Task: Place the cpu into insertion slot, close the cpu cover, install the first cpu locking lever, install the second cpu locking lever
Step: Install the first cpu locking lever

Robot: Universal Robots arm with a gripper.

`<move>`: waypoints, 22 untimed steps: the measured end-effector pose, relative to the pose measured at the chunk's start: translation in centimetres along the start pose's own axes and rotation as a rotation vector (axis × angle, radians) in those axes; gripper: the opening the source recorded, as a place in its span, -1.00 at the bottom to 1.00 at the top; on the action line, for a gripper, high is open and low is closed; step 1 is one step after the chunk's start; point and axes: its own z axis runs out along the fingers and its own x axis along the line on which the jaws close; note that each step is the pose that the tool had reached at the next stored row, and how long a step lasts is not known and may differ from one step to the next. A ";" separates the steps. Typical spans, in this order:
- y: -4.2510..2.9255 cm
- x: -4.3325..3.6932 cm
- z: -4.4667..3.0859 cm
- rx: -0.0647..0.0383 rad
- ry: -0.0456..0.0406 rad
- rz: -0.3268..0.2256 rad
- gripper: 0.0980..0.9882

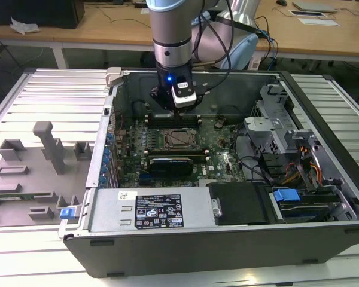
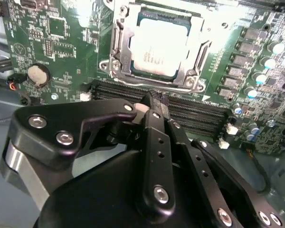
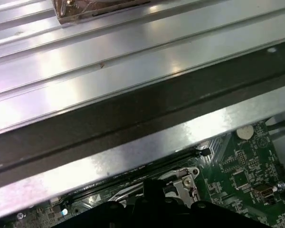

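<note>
**Second wrist view: chip is in, cover looks down, gripper shut above the RAM slots**

In the second wrist view the cpu point(image 2: 157, 43), a small flat square chip with a pale silvery metal top, lies seated in the insertion slot point(image 2: 118, 42), the dark-framed square socket on the green motherboard point(image 2: 61, 42). The cpu cover point(image 2: 199, 53), a thin silver-grey metal frame plate with a square window, looks to be lying flat around the chip, so placing and closing appear done. Whether either locking lever is latched I cannot tell from these angles.

Over to the black gripper point(image 2: 157, 100): its fingers are pressed together at the tips, nothing visible between them, holding nothing that I can see. The tips hover just over the long black RAM slots point(image 2: 194, 114) beside the socket's near edge, apparently touching nothing.

In the exterior view the gripper point(image 1: 178, 106) hangs inside the open grey computer case point(image 1: 227, 239), toward the case's back wall, just behind the socket point(image 1: 180, 139) at the board's middle.
</note>
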 end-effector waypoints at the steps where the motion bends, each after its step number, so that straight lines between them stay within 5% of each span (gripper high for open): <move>1: -0.01 0.00 0.00 0.023 -0.0079 -0.003 -0.98; 2: -0.02 -0.01 0.01 0.041 -0.0143 -0.005 -0.98; 4: -0.08 -0.05 0.08 0.051 -0.0173 -0.011 -0.98; 9: 0.01 -0.35 0.22 0.051 -0.0173 -0.039 -0.98; 12: -0.03 -0.43 0.24 0.062 -0.0205 -0.055 -0.98; 16: -0.53 -0.64 0.23 0.074 -0.0245 -0.068 -0.98; 22: -1.65 -1.07 0.25 0.077 -0.0251 -0.075 -0.98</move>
